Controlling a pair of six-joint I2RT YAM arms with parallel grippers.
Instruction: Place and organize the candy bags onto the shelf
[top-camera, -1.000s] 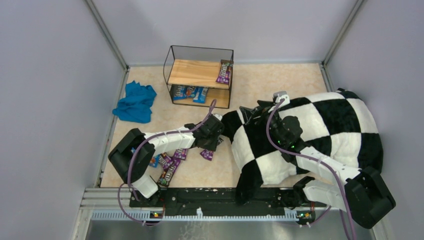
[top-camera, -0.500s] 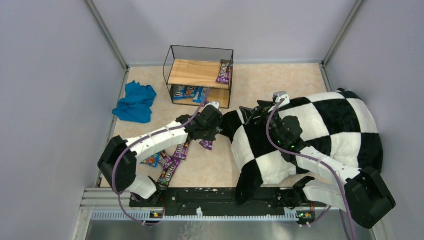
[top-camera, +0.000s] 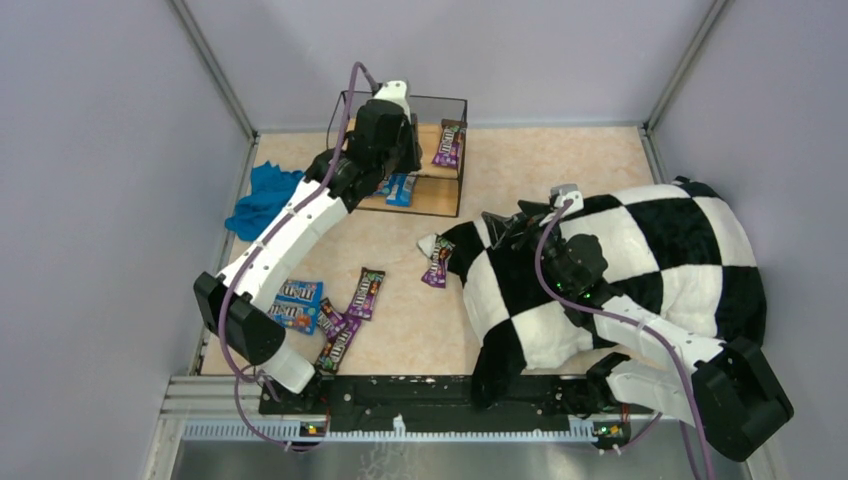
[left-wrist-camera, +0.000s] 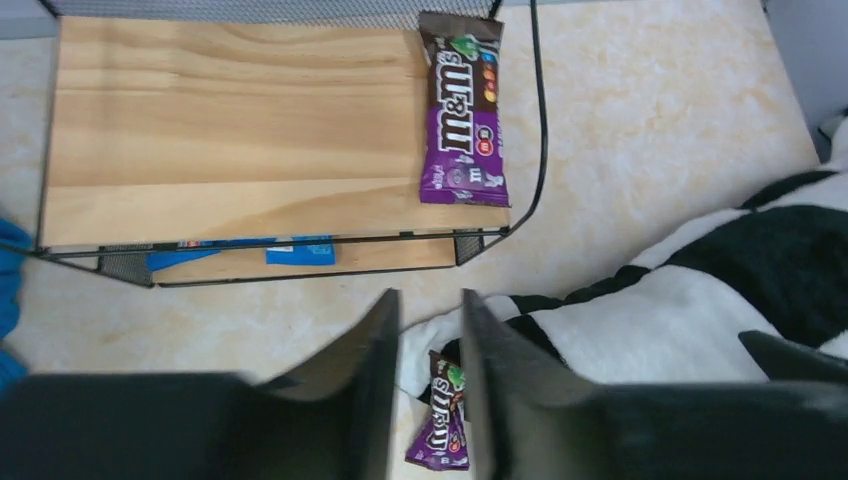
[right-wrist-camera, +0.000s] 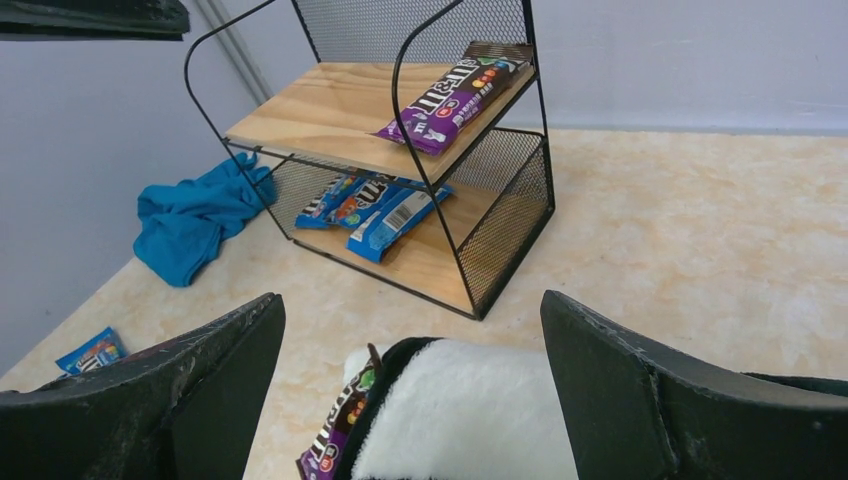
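The shelf (top-camera: 428, 150) stands at the back; it also shows in the left wrist view (left-wrist-camera: 230, 130) and the right wrist view (right-wrist-camera: 320, 120). One purple candy bag (top-camera: 449, 143) lies on its top board, and blue bags (top-camera: 398, 188) lie on the lower board. My left gripper (top-camera: 385, 150) hangs high above the shelf's front, its fingers (left-wrist-camera: 375, 340) narrowly apart with nothing between them. Another purple bag (top-camera: 437, 262) lies on the floor against the pillow corner and shows far below my left gripper (left-wrist-camera: 440, 420). My right gripper (right-wrist-camera: 410, 300) is wide open over that pillow corner.
A large checkered pillow (top-camera: 640, 260) fills the right side, under my right arm. A teal cloth (top-camera: 268, 205) lies left of the shelf. Blue bags (top-camera: 295, 300) and purple bags (top-camera: 367, 292) lie at the front left. Walls close in on three sides.
My left arm swung from the floor beside the pillow up over the shelf. The purple bag it had been moving now lies against the pillow corner. My right arm stayed put.
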